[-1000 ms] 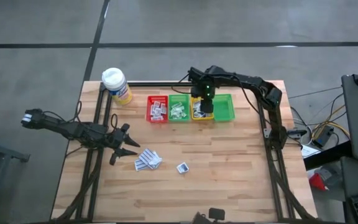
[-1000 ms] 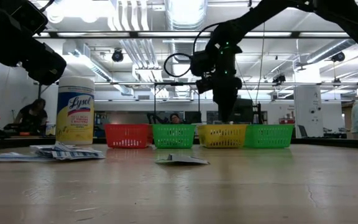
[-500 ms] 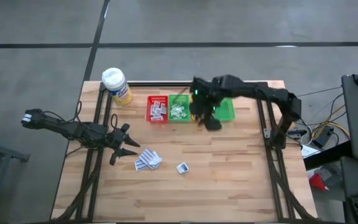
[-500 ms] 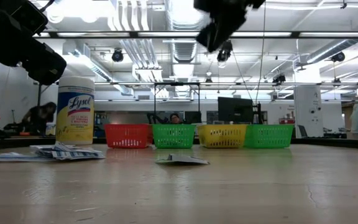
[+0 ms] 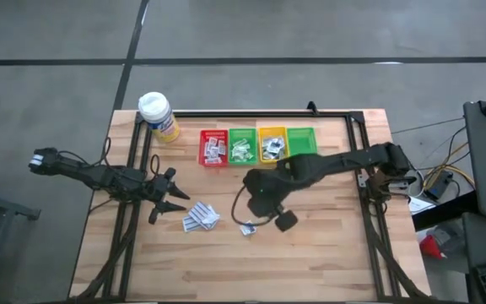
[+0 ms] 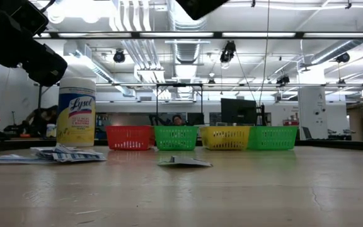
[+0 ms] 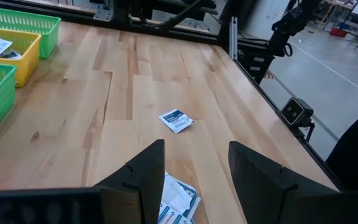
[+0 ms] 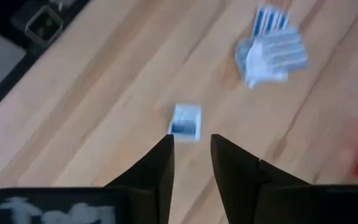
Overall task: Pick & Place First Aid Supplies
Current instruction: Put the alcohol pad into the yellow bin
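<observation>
A single white sachet lies flat on the wood near the table's middle. A small pile of first aid supplies rests to its left. My right gripper hovers high above the single sachet, pointing steeply down. Its fingers are open by a narrow gap with nothing between them. My left gripper waits open at the table's left, just left of the pile and above the table. In the low view only a dark part of the right arm shows at the top.
Red, green, yellow and green bins stand in a row at the far side, three of them holding sachets. A yellow bottle with a white cap stands at the far left corner. Bare wood lies right of the single sachet.
My right gripper has left the yellow bin, swinging toward the table's near edge and leftward. It has risen out of the low view's top and rolled about its own line, and now stands over the single sachet. The sachets on the table have not moved.
</observation>
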`<action>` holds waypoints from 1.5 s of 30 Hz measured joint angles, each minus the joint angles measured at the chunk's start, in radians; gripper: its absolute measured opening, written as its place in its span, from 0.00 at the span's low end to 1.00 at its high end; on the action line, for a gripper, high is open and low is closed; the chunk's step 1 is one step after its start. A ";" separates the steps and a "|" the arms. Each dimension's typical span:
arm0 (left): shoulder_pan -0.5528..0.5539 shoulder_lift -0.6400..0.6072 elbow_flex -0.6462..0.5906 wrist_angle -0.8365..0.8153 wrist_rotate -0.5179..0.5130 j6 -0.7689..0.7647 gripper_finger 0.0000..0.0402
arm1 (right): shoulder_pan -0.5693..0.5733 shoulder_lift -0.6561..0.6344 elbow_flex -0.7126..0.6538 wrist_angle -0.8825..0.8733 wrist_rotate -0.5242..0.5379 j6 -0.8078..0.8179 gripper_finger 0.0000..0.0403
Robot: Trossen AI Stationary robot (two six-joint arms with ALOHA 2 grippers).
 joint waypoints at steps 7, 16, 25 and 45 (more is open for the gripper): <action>0.000 -0.002 0.000 0.000 0.005 0.002 0.43 | 0.045 0.090 0.010 0.047 0.025 0.118 0.26; 0.000 -0.002 0.000 0.000 0.010 0.004 0.43 | 0.064 0.245 0.011 0.058 0.022 0.136 0.31; 0.000 -0.002 0.000 0.000 0.019 0.000 0.43 | 0.063 0.348 0.010 0.090 0.021 0.201 0.40; 0.000 -0.001 0.000 -0.001 0.019 0.002 0.43 | 0.070 0.448 0.011 0.171 0.054 0.250 0.47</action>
